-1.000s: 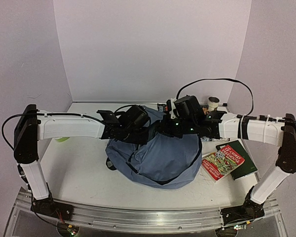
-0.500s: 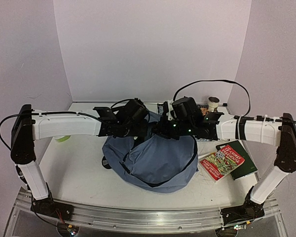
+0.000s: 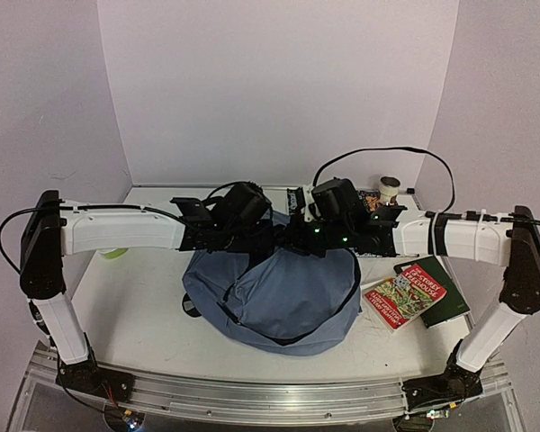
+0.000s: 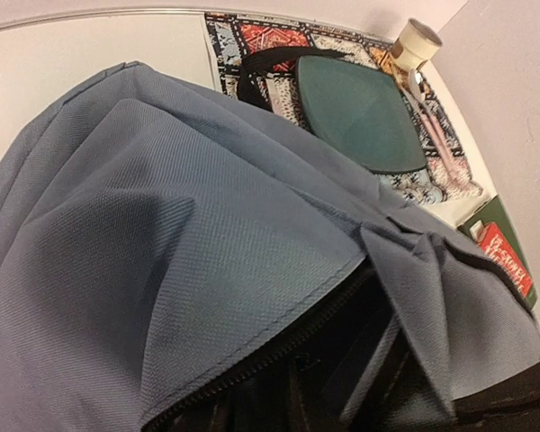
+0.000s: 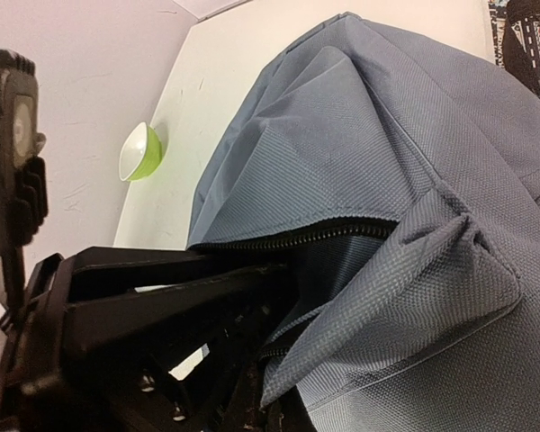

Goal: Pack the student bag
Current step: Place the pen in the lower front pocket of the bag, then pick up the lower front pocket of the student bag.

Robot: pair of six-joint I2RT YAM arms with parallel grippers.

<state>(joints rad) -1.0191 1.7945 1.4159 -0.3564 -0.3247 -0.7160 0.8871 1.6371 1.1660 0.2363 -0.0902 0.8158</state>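
Bulky student bag (image 3: 279, 297) fills middle; books (image 3: 414, 292) crowd right; near-left seemingly open.

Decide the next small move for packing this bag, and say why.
Probably draw the right gripper and left gripper apart to widen the zipper mouth of the student bag: both sit at it, the gap looks narrow, and the books lie outside.

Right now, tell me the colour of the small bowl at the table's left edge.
Lime green outside, white inside; the bowl shows best in the right wrist view.

White lettering on the red book (image 3: 406, 297), perhaps a title, unreadable
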